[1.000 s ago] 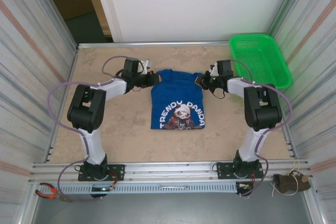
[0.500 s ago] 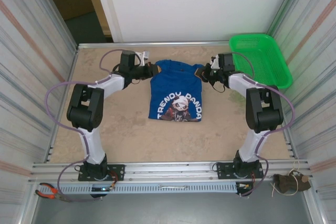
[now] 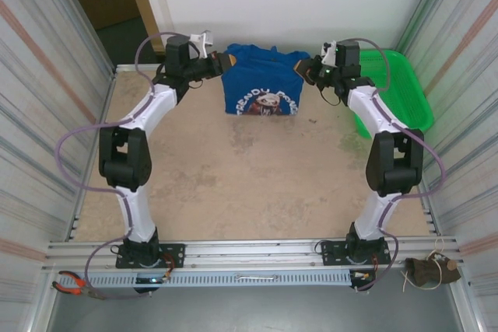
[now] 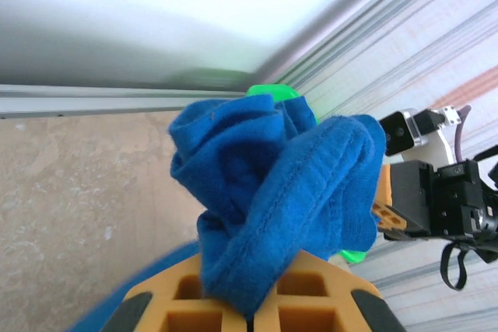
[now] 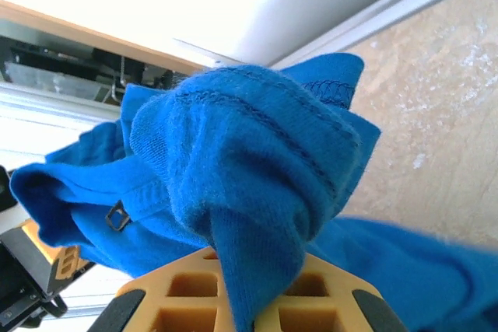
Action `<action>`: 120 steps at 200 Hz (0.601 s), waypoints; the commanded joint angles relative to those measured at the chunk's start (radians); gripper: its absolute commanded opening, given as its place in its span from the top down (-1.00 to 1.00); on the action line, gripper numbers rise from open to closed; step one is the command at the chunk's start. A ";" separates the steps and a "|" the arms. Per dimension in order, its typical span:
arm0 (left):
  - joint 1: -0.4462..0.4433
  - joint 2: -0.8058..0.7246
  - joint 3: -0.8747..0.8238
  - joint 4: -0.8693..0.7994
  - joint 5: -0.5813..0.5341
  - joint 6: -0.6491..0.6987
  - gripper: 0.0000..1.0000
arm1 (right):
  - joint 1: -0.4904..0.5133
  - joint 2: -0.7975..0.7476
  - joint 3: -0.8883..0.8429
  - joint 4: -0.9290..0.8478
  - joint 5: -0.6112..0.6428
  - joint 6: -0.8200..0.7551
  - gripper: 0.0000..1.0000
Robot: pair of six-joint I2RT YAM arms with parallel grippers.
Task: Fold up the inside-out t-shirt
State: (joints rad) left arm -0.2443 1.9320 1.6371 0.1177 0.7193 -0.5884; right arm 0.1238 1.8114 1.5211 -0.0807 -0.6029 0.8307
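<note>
The blue t-shirt (image 3: 261, 83) hung above the table's (image 3: 257, 184) far edge, with the left gripper (image 3: 223, 62) and right gripper (image 3: 306, 68) each clamped on a bunched shoulder. It apparently hung partly folded (panda graphic (image 3: 266, 103) facing outward), so laying it flat and finishing the folding seemingly remained.

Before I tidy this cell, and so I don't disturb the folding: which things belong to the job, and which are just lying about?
Job: blue t-shirt, left claw and right claw, each shut on it.
Lying about: green basket, red-handled pliers.
</note>
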 commanded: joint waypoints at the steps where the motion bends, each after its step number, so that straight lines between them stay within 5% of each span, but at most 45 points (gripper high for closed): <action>1: -0.003 -0.122 -0.139 0.052 0.025 0.008 1.00 | 0.004 -0.116 -0.101 0.009 0.006 -0.009 1.00; 72: -0.113 -0.395 -0.868 0.357 -0.135 0.000 1.00 | 0.132 -0.445 -0.802 0.232 0.173 -0.044 1.00; 120: -0.167 -0.411 -0.875 0.258 -0.310 0.140 1.00 | 0.159 -0.517 -0.874 0.209 0.340 -0.102 1.00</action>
State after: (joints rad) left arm -0.4156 1.5497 0.7090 0.3473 0.5369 -0.5419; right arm 0.2871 1.3285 0.6167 0.0772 -0.3897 0.7914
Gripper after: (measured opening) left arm 0.065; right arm 0.076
